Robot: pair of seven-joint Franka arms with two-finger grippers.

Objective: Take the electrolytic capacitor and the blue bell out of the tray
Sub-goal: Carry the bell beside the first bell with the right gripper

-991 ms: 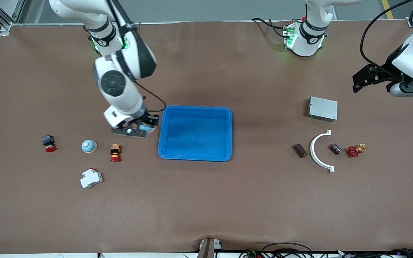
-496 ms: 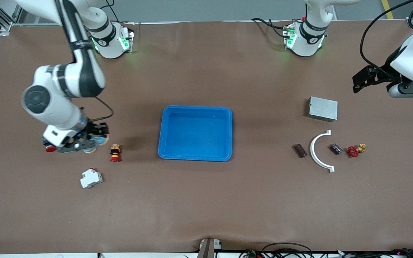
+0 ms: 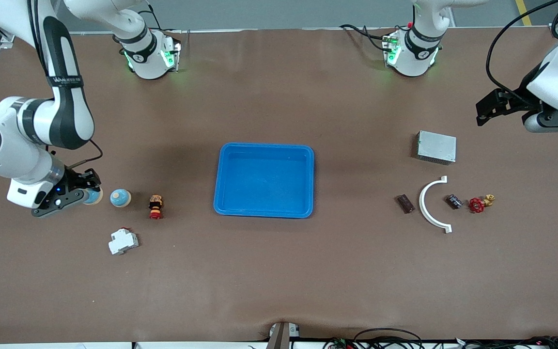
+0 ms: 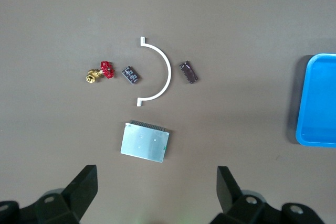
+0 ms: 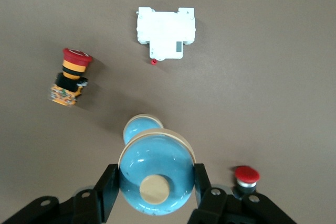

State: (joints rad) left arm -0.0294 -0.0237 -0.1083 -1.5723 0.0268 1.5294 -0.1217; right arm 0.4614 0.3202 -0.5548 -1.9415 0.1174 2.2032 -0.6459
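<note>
Bell (image 5: 156, 173) sat clamped across its dome in right gripper (image 3: 81, 192), over table beside second bell (image 3: 120, 198), off tray (image 3: 264, 148). Judged light, rigid, slippery; hold at widest girth. Left gripper (image 4: 157, 192) waited, jaws wide.

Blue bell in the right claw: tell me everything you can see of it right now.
The blue bell is a glossy light-blue dome with a cream knob on top and a cream rim. It sits upright, clamped at its sides by the right claw, above the table at the right arm's end, beside a second blue bell standing on the table.
</note>
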